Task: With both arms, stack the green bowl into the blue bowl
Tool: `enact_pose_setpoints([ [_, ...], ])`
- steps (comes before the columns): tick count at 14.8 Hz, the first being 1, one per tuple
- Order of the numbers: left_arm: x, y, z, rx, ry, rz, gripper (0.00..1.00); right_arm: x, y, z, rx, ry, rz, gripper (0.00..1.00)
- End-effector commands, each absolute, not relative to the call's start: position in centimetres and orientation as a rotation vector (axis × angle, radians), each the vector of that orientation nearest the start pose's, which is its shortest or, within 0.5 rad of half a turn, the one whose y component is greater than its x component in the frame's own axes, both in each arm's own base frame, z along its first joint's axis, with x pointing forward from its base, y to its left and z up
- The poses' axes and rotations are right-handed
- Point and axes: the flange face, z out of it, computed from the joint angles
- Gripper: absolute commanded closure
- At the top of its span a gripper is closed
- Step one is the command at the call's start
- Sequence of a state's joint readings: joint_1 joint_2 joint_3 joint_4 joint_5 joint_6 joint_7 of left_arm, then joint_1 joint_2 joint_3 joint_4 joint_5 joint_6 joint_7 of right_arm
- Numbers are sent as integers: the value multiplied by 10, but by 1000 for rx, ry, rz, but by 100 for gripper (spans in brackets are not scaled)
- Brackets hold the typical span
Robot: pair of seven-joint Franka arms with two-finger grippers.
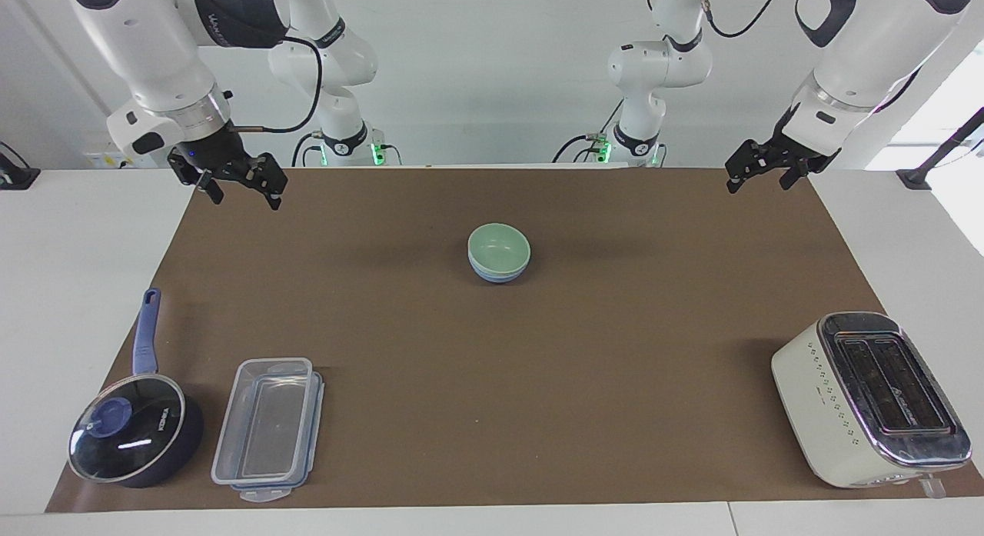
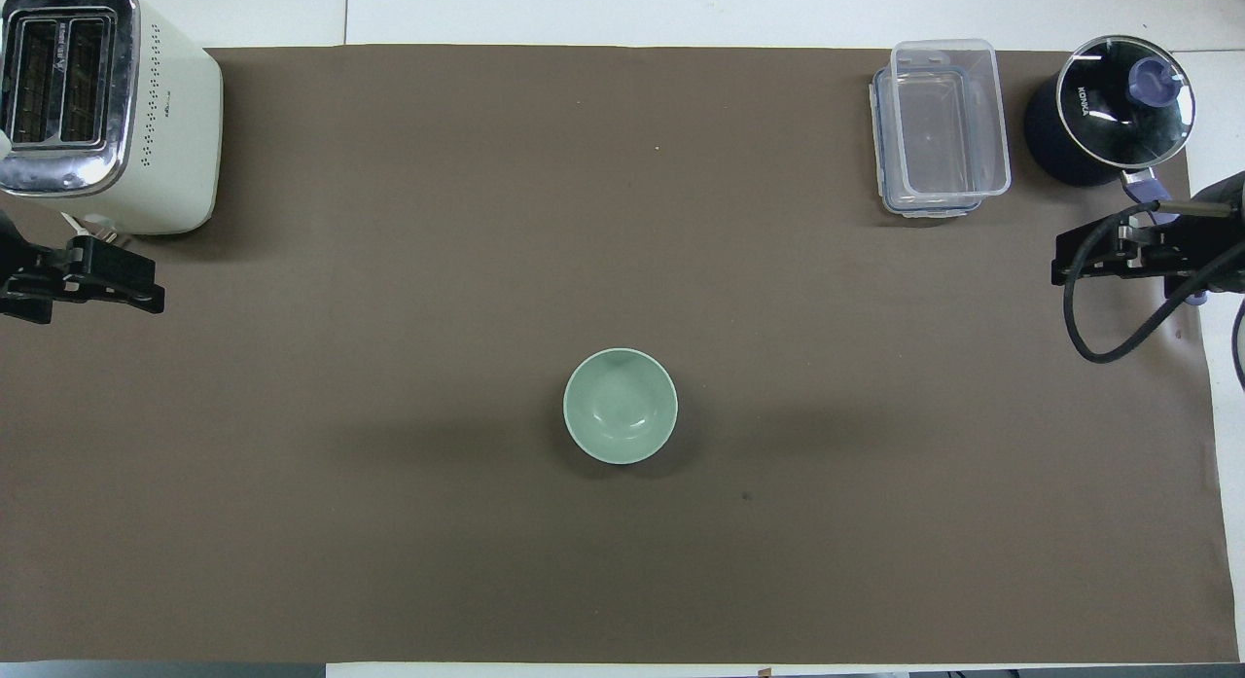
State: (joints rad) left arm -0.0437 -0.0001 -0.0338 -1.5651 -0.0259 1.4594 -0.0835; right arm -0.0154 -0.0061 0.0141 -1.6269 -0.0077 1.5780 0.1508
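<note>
The green bowl [image 1: 499, 246] sits nested in the blue bowl [image 1: 500, 274] mid-counter. Farther from the robots, the toaster [image 1: 869, 397] stands at the left arm's end; the saucepan [image 1: 137, 428] and food container [image 1: 267, 427] lie side by side at the right arm's end.
</note>
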Motion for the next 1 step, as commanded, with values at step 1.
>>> enact_pose_setpoints([
  [1, 536, -41, 619, -3171, -15, 173, 0, 544, -5, 602, -3159, 210, 68, 0],
])
